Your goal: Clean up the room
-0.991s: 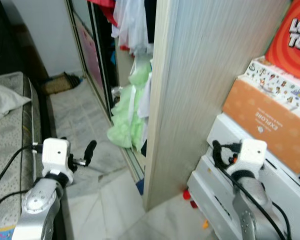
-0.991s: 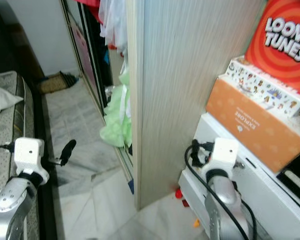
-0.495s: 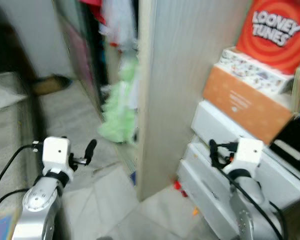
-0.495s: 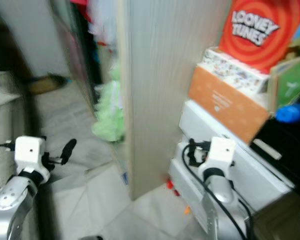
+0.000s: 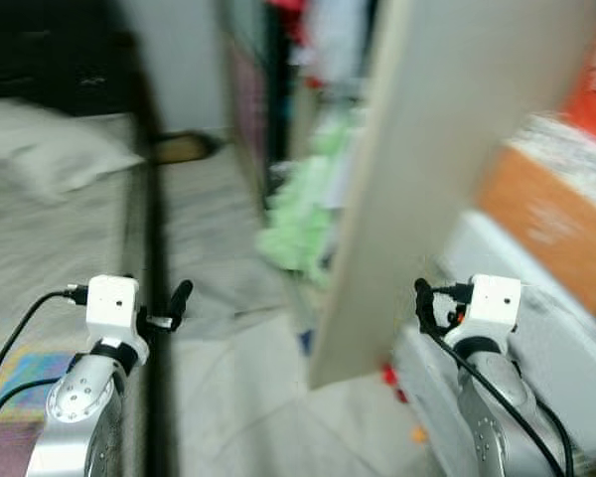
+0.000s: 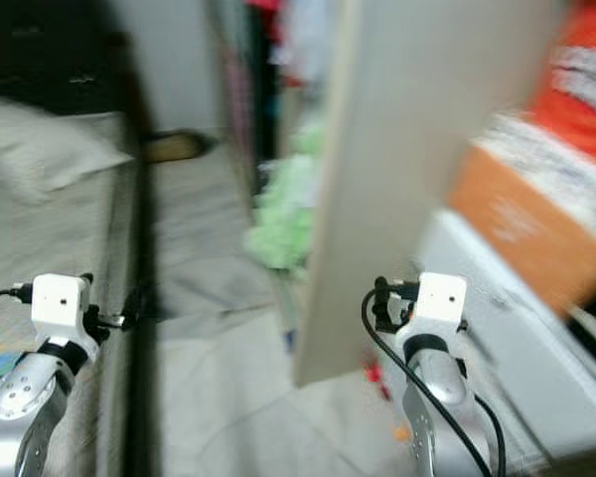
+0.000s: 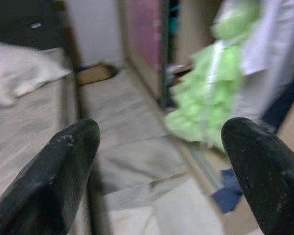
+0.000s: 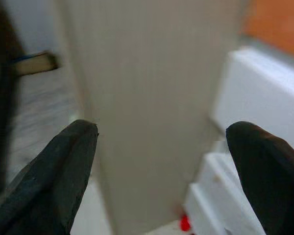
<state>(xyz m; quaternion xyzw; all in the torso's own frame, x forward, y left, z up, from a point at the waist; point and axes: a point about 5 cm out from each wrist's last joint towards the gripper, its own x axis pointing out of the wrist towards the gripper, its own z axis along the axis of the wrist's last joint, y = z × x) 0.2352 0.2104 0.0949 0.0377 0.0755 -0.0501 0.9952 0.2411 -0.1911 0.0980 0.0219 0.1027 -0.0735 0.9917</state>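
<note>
Head views blurred. Left gripper (image 7: pixel 157 161) raised over bed (image 5: pixel 50 229) edge, fingers spread, empty. Right gripper (image 8: pixel 161 166) raised before white drawers (image 5: pixel 566 328), fingers spread, empty. Small red items (image 5: pixel 389 376) on floor (image 5: pixel 238 397) at wardrobe panel (image 5: pixel 427 169) foot. Farther: green clothes (image 7: pixel 210 98) hanging in open wardrobe, pillow (image 5: pixel 50 159) on bed, orange box (image 5: pixel 551 224) atop drawers
</note>
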